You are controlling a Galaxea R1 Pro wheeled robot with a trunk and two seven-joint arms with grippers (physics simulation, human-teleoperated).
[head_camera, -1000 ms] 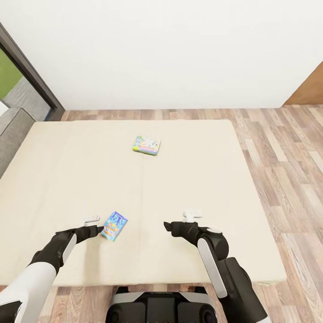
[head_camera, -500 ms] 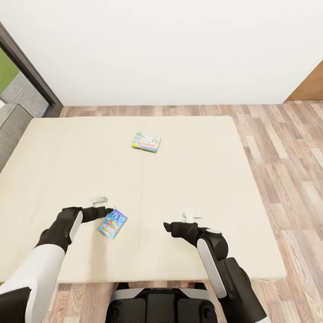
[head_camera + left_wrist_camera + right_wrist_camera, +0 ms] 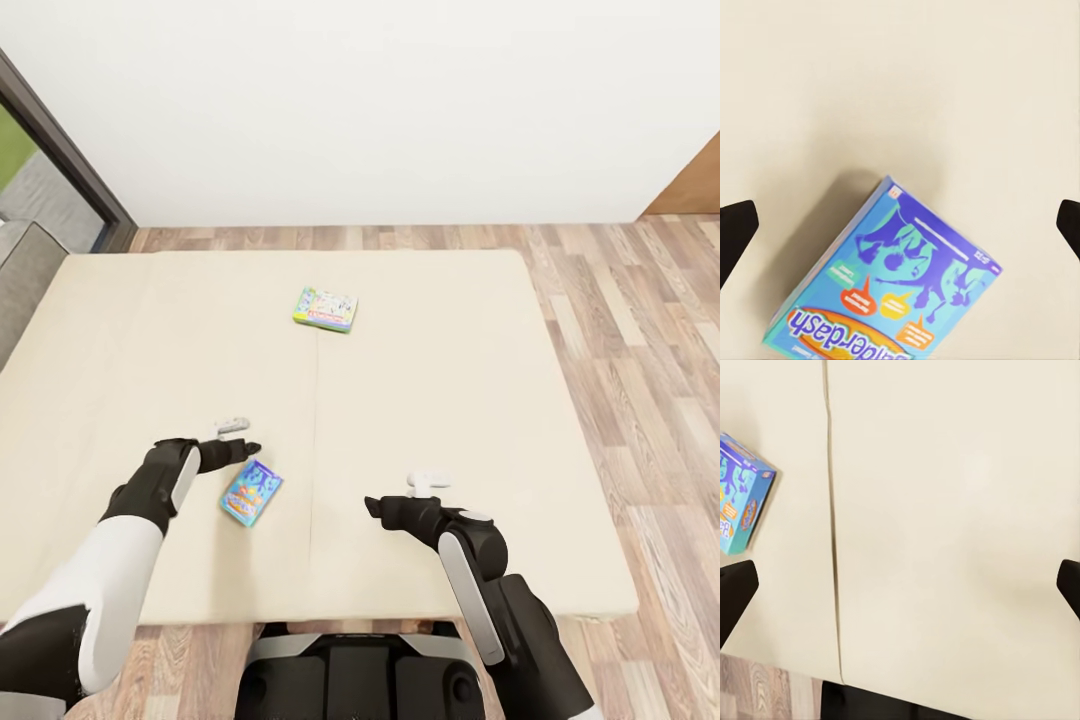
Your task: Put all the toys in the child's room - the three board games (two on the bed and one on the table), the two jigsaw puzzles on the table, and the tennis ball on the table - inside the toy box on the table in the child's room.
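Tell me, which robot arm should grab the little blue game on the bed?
Left, probably. The left gripper hovers just beside the blue board game, fingers spread wide over it. The right gripper hangs farther away, across the bed's seam.

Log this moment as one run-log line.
left gripper: open, above blue board game | right gripper: open, empty | green-edged board game: mid-bed, untouched

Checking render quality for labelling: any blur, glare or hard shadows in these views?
Head view: flat even light, sharp, no glare. Left wrist view: blue board game casts a soft shadow on the bed, print readable. Right wrist view: sharp, shadowless mattress.
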